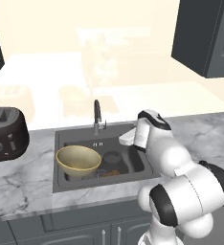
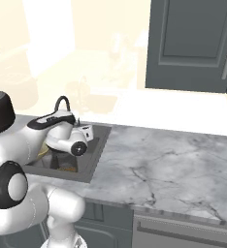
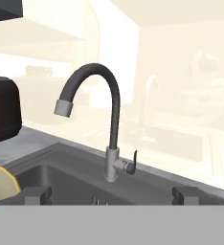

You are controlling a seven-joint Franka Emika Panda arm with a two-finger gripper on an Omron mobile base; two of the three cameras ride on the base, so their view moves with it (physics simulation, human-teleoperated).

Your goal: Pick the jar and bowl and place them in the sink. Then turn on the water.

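Bowl [image 1: 78, 159] and jar [image 1: 113, 162] already down in sink [image 1: 61, 139], clearing way for water step. End effector [image 3: 111, 195] spread wide, empty, aimed at tap [image 3: 111, 124], lever dead ahead, likely for pushing.

White arm, dark joints, glossy all over

The arm [image 1: 181, 186] is built of fat, rounded white shells; black bands ring the joints, one wide collar at the big elbow [image 2: 8, 188], another capping the link nearer the wrist [image 1: 154, 117]; a dark round disc sits on the wrist's side [image 2: 78, 148]; the gripper [image 3: 111, 194] ends in two small, blocky, dark grey finger tips [image 3: 36, 194].
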